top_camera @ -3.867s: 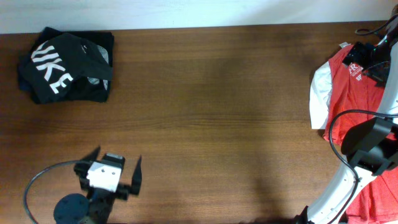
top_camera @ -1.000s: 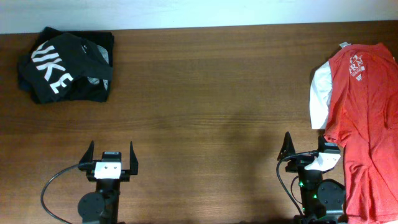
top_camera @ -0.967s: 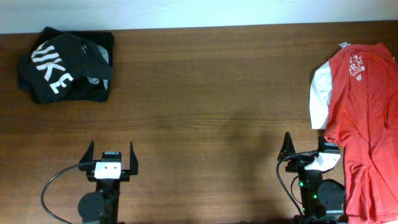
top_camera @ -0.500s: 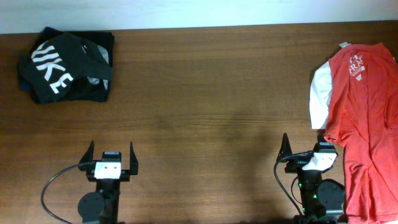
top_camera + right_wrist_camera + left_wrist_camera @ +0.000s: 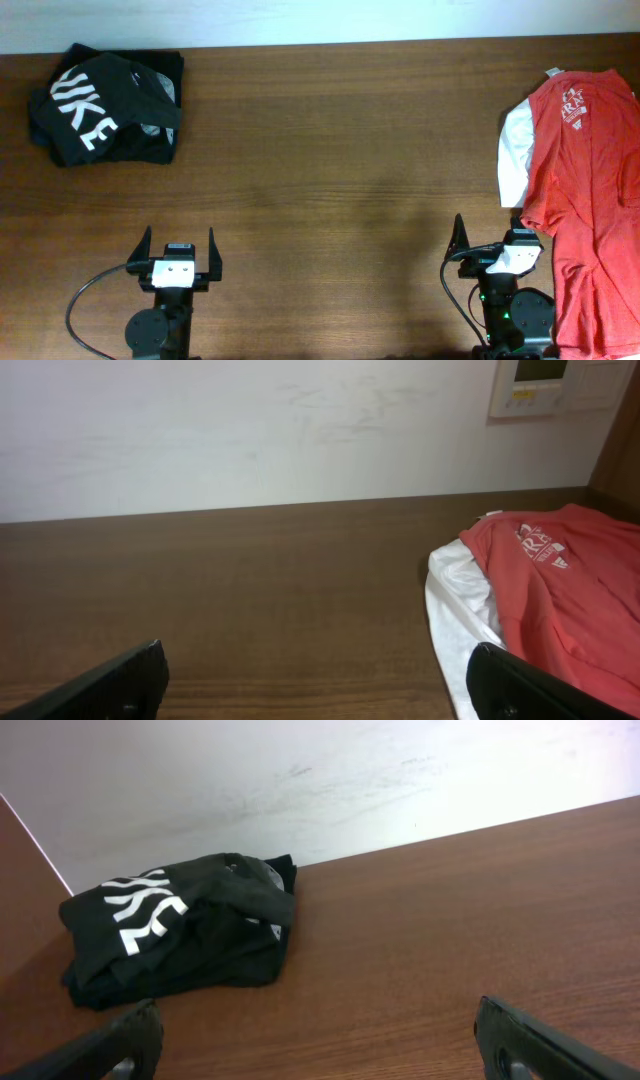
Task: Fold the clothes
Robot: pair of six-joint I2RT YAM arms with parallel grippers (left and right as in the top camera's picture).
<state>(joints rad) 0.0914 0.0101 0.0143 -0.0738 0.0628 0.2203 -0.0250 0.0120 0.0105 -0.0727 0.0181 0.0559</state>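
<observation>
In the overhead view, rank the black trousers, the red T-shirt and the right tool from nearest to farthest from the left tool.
1. The black trousers, back left, beyond the left tool.
2. The right tool, front right.
3. The red T-shirt, right edge.

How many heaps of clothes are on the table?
2: a black pile at the far left corner, a red T-shirt along the right edge. The black pile may hide several garments.

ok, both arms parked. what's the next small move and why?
Probably reach the right hand to the white sleeve of the red T-shirt and drag it toward the middle of the table. The shirt lies unfolded at the right edge, the black pile already looks folded, and that hand is open and empty.
</observation>
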